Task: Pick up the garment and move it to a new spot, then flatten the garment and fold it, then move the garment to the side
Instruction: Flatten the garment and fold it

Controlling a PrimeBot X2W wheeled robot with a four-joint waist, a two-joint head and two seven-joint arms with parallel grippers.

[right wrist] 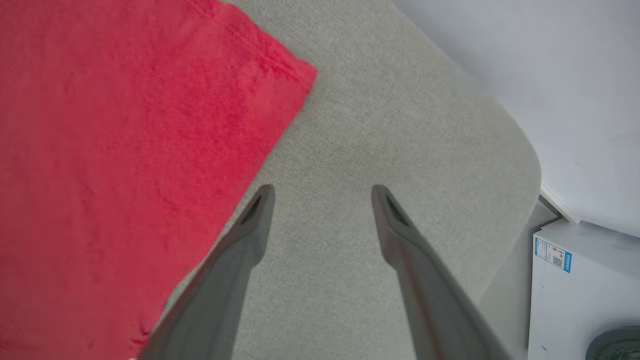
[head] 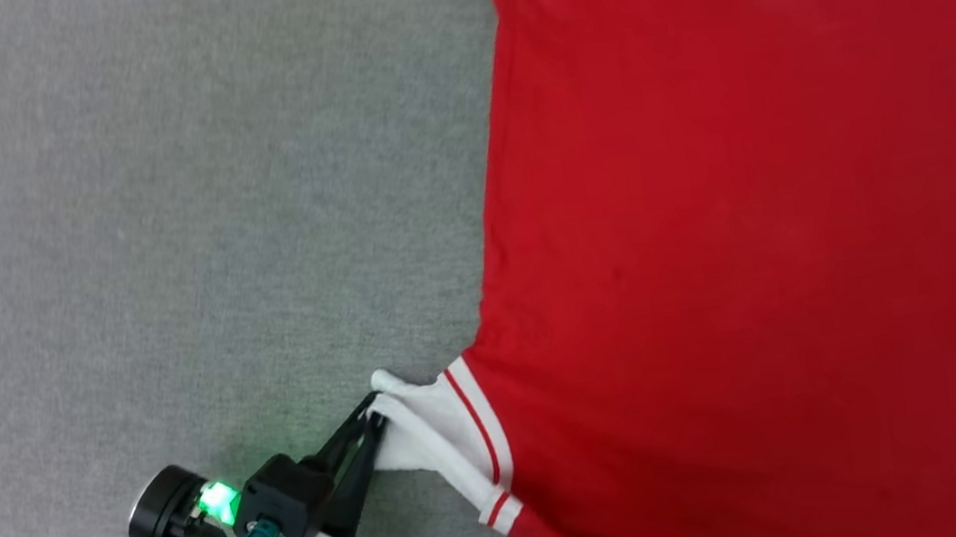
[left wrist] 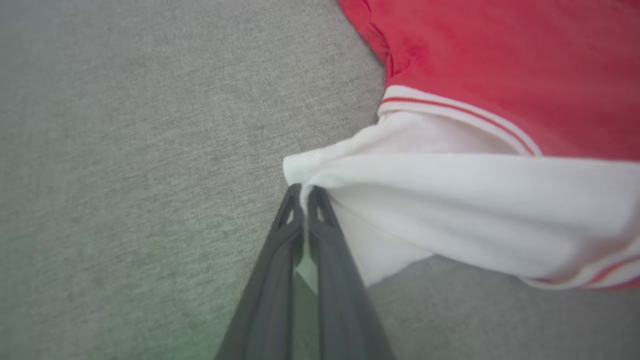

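The garment (head: 753, 207) lies spread on the grey surface, its plain red side up, taking up the right of the head view. Its white sleeve (head: 425, 430) with red-white stripe trim sticks out at the lower left. My left gripper (head: 375, 418) is shut on the tip of that sleeve; the left wrist view has the two dark fingers pinched together on the white cloth (left wrist: 450, 200). My right gripper (right wrist: 322, 192) stands open over bare grey surface, just right of the garment's red edge (right wrist: 125, 150), with nothing between its fingers.
The grey padded surface (head: 160, 207) stretches wide to the left of the garment. In the right wrist view its rounded edge (right wrist: 525, 150) drops off to a pale floor, with a white box (right wrist: 575, 285) bearing a blue label beside it.
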